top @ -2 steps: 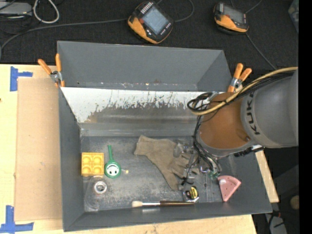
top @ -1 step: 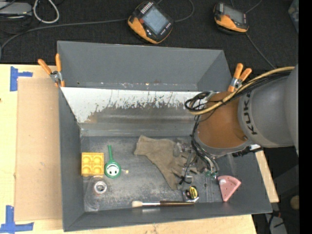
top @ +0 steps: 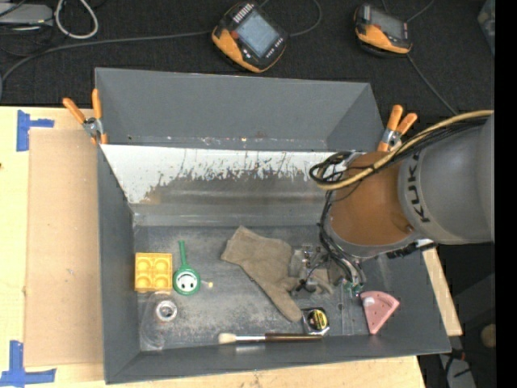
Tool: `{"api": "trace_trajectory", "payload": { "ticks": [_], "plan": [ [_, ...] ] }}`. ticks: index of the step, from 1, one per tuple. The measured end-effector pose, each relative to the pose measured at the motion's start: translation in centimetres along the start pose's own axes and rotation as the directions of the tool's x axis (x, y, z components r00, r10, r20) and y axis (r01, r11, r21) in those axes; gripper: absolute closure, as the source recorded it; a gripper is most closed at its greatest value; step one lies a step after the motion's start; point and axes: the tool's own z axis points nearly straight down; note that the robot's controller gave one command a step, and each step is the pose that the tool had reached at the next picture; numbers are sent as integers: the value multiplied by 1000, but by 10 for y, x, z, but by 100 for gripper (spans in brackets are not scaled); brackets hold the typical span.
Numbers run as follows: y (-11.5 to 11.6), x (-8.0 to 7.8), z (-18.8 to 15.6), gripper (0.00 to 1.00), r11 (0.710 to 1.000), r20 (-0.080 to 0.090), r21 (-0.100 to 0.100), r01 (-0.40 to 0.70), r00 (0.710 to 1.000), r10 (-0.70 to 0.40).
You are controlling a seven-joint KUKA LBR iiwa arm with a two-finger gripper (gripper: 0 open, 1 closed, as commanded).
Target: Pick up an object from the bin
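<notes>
Closest to the lens, the grey KUKA arm (top: 452, 188) with its orange wrist cover (top: 367, 208) extended in from the right of the grey metal bin (top: 234, 136). Its tool (top: 311, 275) sat low over the right end of a crumpled tan cloth (top: 254, 261) that lay across the middle of the bin floor. Whether the tool was spread or pressed together could not be told among the cables and folds. A black-and-yellow tape measure (top: 317, 321) sat just in front of the tool, with a pink wedge (top: 378, 309) to its right near the front corner. A thin brush (top: 271, 338) lay along the front wall. Well apart at the left sat a yellow moulded block (top: 153, 272), just beside a green smiley-faced disc (top: 186, 280) with a handle, and a small round cap (top: 166, 310).
</notes>
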Motion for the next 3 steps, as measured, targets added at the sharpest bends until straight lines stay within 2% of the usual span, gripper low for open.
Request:
{"api": "trace_trajectory", "payload": {
  "ticks": [1,2,3],
  "plan": [
    [0,0,0,100,1000,0,0,0,1000,0],
    [0,3,-27,100,1000,-10,0,1,1000,-1],
    [0,1,-49,100,1000,-6,-1,1,1000,-1]
  ]
}}
